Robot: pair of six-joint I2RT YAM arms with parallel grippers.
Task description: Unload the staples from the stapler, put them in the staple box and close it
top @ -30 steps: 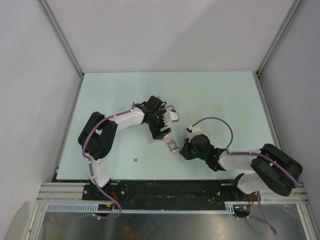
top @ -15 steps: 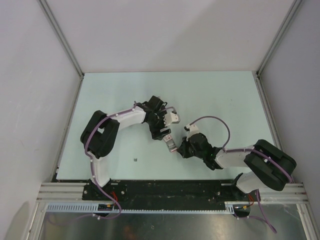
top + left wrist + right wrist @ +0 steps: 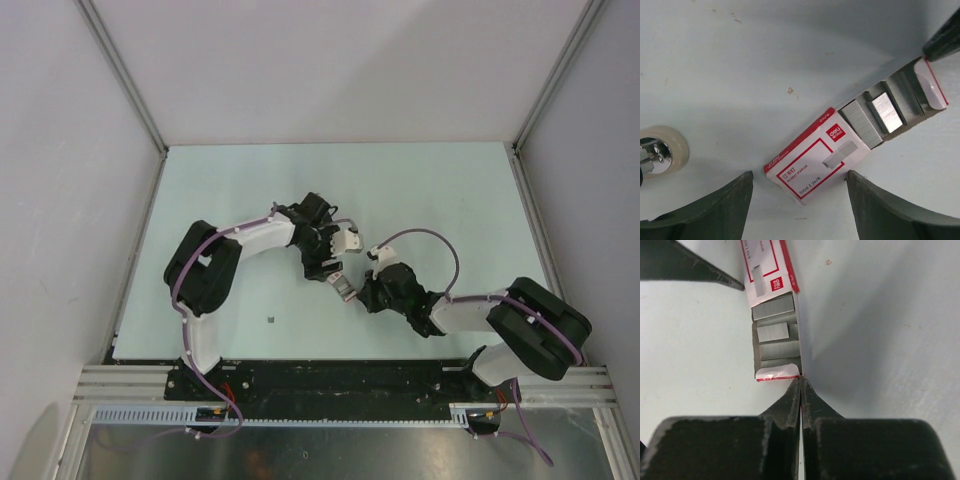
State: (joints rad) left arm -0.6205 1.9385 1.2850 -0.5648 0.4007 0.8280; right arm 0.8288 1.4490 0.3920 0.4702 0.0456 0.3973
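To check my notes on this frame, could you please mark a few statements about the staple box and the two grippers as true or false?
1. The staple box has its tray slid out, with staples showing. True.
2. The right gripper is wide open. False: it is shut, tips at the tray's end flap.
3. The left gripper is clamped on the box. False: its fingers stand open on either side of it.
4. The box sleeve is red and white. True.
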